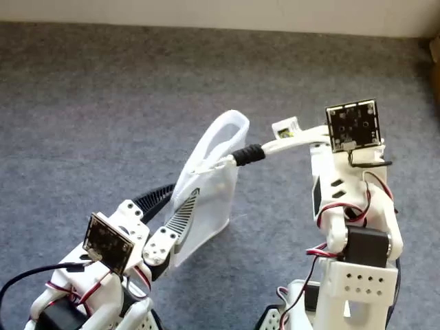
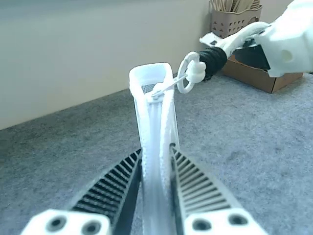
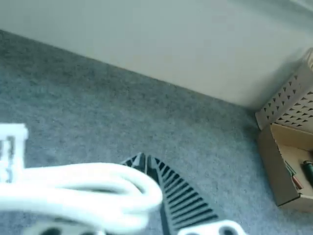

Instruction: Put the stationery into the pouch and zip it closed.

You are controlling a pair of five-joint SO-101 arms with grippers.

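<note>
Plain indoor workroom, office or lab. Grey felt-topped desk (image 1: pixel 103 103), bare pale wall (image 2: pixel 73 49) behind. Cardboard box (image 3: pixel 286 166) and perforated basket (image 2: pixel 234 22) of wooden sticks (image 2: pixel 234 5) near the wall.

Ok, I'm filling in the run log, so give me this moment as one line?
left gripper: shut on pouch, upright | zipper ring: at pouch top, tied to black-bound white cord loop held in right gripper

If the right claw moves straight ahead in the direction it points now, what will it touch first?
Nothing close, it seems. In the right wrist view the right claw points over grey carpet toward the pale wall; depth is unclear, so it may touch carpet first.
</note>
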